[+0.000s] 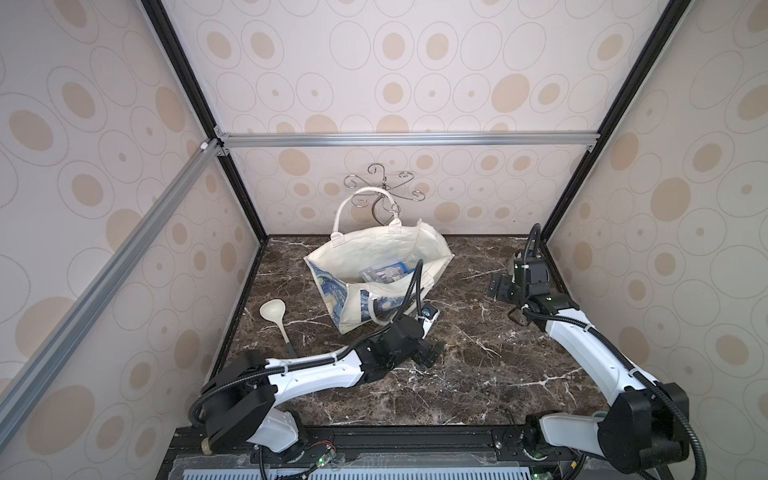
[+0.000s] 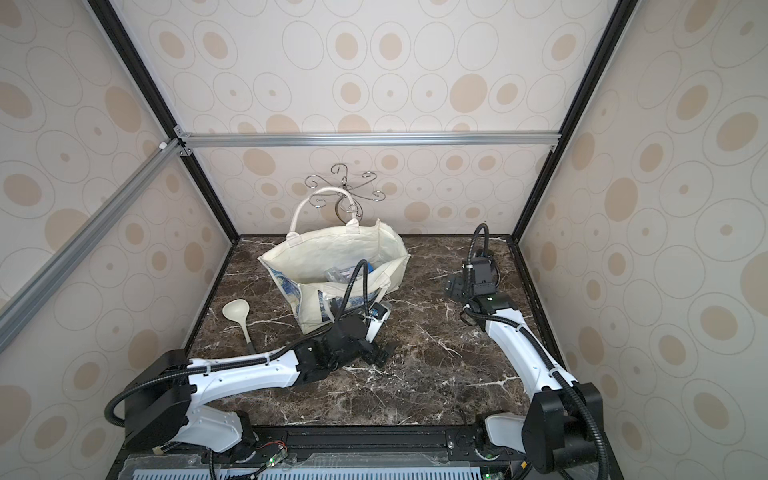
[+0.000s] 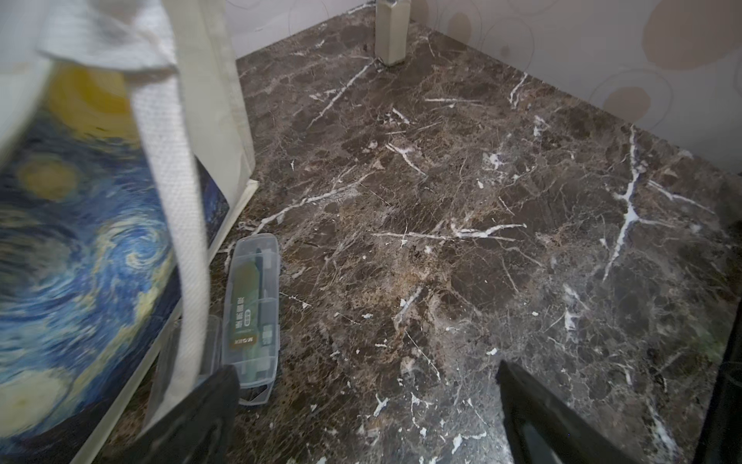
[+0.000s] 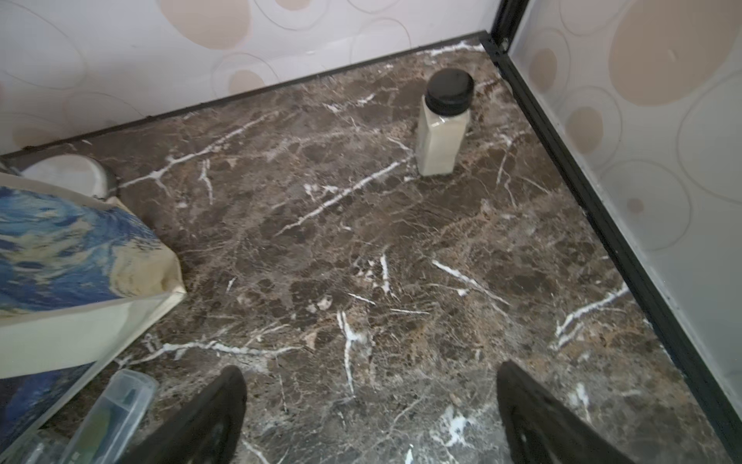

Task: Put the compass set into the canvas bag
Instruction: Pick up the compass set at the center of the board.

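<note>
Left gripper point(image 3: 361, 371), right gripper point(image 4: 371, 367): jaws spread, empty. Case point(image 3: 253, 317), likely compass set, on table point(image 1: 478, 353) beside bag point(image 1: 374, 249). Step: pickup. Next: left straddles case, clamps, lifts over rim.

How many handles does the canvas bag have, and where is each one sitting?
2. The far handle stands up above the back rim of the canvas bag. The near handle hangs down over the printed front side. None seems hidden.

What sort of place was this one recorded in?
Most likely a purpose-built robot test booth, not a real room. An aluminium frame holds wallpaper-print panels around a marble-look tabletop, with household props such as a canvas bag and a ladle laid out.
</note>
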Robot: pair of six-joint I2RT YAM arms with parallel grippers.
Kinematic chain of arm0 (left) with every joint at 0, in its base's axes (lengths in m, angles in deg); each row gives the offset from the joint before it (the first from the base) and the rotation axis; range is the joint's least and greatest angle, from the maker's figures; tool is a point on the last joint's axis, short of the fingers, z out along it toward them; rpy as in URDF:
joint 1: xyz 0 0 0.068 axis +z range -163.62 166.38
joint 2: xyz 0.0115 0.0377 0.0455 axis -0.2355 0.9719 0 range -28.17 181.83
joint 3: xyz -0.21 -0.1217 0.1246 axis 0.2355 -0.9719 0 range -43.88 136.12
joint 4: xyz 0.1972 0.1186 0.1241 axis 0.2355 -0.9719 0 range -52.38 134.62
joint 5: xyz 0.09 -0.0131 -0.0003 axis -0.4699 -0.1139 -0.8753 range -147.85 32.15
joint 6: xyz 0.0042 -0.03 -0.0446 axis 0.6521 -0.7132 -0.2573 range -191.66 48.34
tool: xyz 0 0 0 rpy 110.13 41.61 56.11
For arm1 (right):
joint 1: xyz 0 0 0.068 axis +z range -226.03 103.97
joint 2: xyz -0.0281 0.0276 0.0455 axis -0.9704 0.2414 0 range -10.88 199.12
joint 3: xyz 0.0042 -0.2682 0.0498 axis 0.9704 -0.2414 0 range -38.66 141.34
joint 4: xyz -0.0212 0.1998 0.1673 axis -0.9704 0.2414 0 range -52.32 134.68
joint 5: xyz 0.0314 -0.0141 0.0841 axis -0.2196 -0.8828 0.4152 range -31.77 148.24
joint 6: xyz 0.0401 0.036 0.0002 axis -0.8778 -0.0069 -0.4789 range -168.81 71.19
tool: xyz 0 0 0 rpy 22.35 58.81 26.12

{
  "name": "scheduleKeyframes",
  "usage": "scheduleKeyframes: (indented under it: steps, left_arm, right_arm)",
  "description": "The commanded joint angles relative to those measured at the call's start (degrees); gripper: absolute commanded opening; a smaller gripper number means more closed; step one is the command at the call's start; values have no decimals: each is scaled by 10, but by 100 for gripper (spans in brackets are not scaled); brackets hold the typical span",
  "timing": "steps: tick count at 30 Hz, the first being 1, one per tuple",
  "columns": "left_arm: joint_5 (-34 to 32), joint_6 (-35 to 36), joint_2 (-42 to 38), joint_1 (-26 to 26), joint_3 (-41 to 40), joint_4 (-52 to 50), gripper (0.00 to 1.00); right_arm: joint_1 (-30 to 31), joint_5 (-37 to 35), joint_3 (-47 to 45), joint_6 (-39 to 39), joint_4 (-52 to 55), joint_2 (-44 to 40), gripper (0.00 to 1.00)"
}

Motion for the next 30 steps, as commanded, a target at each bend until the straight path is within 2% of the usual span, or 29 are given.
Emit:
scheduleKeyframes:
  steps: [1,10,21,30]
  left_arm:
    - [-25,-15,45,-5,47,-11,100]
    - [-112,-39,176,0,130,-42,100]
    - [-76,-76,248,71,168,-55,100]
    - [-74,-121,302,112,234,-124,100]
  right_arm:
    - [-9,21,-15,-6,22,-7,99]
    - [-15,31,-33,3,22,-8,99]
    - [-16,42,-32,4,22,3,99]
    - [-15,41,-40,1,21,6,99]
